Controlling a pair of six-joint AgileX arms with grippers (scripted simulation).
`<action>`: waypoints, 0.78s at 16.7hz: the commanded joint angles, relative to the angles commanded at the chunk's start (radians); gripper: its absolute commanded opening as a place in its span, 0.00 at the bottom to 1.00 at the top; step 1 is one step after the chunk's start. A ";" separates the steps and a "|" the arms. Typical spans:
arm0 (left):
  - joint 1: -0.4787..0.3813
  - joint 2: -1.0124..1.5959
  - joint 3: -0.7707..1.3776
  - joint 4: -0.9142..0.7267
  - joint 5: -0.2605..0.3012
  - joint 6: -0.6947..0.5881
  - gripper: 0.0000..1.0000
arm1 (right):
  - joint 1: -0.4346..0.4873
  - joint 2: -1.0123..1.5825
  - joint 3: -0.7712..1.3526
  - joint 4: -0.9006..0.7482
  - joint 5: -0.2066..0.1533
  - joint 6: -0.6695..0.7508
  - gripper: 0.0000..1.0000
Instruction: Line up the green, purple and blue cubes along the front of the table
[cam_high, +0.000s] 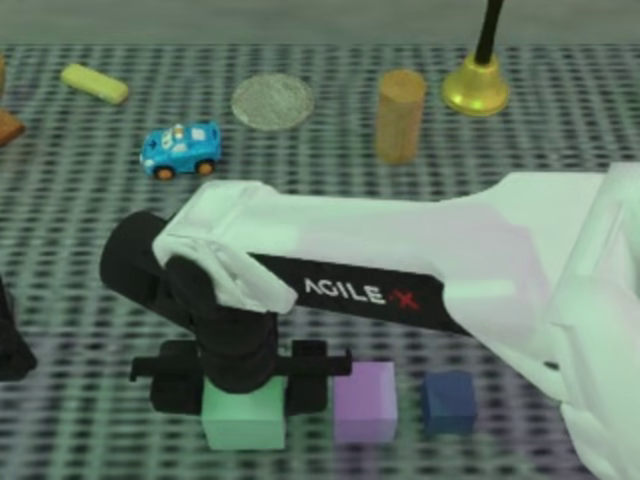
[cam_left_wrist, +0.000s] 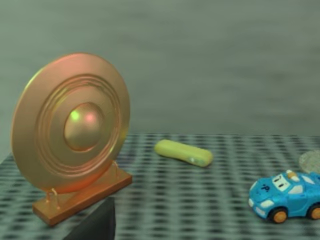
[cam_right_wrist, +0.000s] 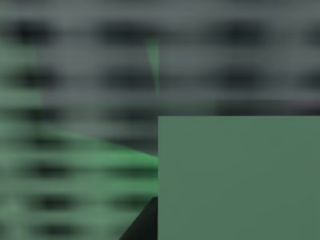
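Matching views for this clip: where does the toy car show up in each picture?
Top view: the toy car sits toward the table's far left, left of the grey disc.
Left wrist view: it is in view, with the yellow bar beyond it.
Right wrist view: not in it.
Shared landmark: the yellow bar.

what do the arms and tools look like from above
The right arm has a smooth white shell with a black band lettered AGILE in white, followed by a red X. Its wrist is matte black, ending in a black right tool with a crossbar and two blocky fingers. Only a black sliver of the left arm shows.
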 joint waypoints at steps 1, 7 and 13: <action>0.000 0.000 0.000 0.000 0.000 0.000 1.00 | 0.000 0.000 0.000 0.000 0.000 0.000 0.08; 0.000 0.000 0.000 0.000 0.000 0.000 1.00 | 0.000 0.000 0.000 0.000 0.000 0.000 0.53; 0.000 0.000 0.000 0.000 0.000 0.000 1.00 | 0.000 0.000 0.000 0.000 0.000 0.000 0.98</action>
